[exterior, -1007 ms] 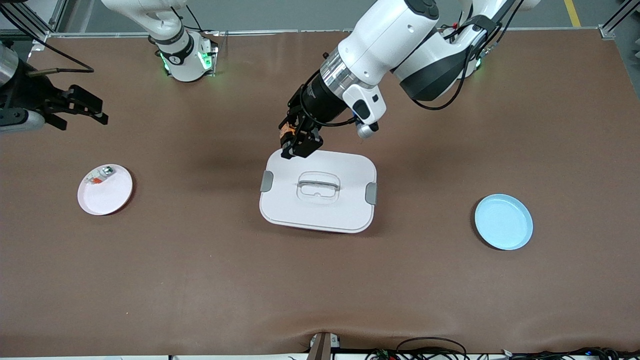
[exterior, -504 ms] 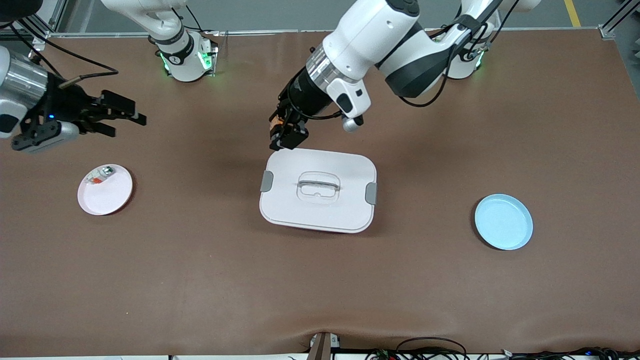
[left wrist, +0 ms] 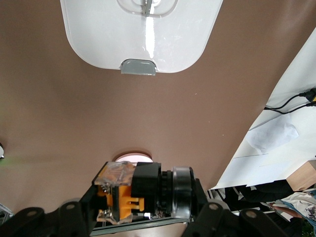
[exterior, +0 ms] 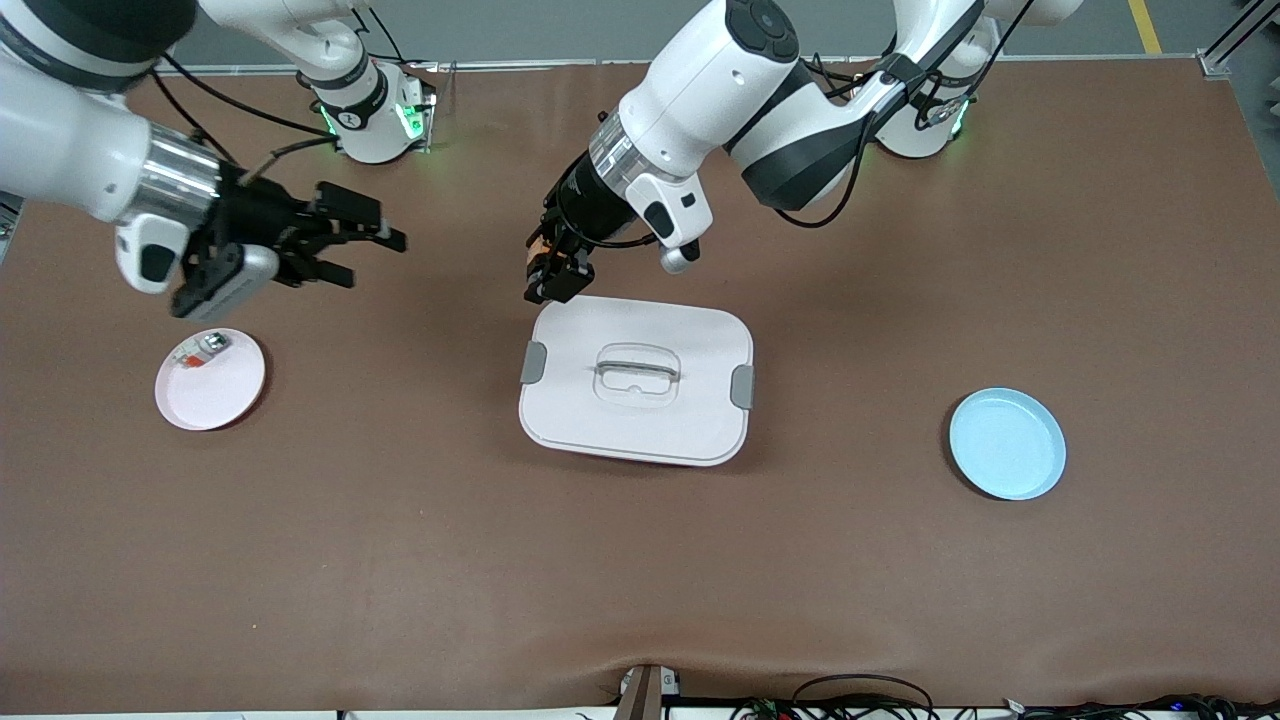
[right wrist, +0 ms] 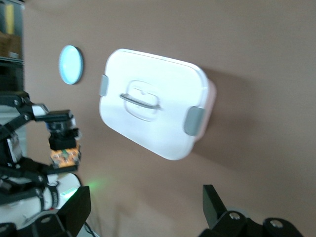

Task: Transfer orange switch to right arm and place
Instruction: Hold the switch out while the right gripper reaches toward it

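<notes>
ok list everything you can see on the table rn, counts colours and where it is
white lidded box: 1, white with grey side clips, middle of the table
pink plate: 1, pale pink, toward the right arm's end
small silvery-clear part: 1, clear with a red-orange strip, on the pink plate
blue plate: 1, light blue, bare, toward the left arm's end
orange switch: 1, black with orange end, held in the left gripper
left gripper: 1, black, shut on the switch, above the box edge farthest from the front camera
right gripper: 1, black, open, over bare table between the pink plate and the box
</notes>
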Controlling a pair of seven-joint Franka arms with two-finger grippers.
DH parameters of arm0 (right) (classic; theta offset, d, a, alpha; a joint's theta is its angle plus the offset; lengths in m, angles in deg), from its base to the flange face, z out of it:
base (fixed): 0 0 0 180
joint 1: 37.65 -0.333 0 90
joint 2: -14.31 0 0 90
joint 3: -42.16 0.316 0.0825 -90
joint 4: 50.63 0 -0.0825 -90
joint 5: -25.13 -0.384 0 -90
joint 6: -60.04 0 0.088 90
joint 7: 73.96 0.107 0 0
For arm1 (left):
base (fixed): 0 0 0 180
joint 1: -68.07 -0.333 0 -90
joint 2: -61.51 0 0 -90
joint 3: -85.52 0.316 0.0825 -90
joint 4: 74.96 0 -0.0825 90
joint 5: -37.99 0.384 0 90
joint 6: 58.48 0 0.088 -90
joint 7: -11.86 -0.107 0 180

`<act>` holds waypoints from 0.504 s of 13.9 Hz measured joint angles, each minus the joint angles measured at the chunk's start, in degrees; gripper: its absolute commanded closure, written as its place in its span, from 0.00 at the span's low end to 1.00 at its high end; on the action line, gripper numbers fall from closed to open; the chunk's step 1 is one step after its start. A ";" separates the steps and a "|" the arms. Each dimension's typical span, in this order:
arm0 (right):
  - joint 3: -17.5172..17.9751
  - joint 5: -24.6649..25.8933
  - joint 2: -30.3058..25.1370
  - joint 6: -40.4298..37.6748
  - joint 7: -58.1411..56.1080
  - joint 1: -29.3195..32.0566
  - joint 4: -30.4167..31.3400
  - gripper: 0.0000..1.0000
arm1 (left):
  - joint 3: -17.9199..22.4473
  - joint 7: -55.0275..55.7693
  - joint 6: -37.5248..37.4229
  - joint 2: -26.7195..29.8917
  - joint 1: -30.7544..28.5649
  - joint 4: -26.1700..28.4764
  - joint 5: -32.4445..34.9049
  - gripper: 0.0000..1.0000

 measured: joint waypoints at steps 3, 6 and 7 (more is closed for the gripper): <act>0.01 -2.55 0.60 6.48 -0.08 -3.61 3.69 0.00 | 0.01 0.00 1.19 -0.38 0.72 0.00 0.01 0.70; 0.01 -7.15 1.31 8.24 -0.08 -5.64 4.80 0.00 | 0.00 0.00 2.64 -0.90 1.49 0.01 0.01 0.70; 0.00 -8.40 1.64 8.32 -0.13 -5.70 4.90 0.00 | 0.01 0.00 2.69 -0.92 1.52 0.01 0.01 0.70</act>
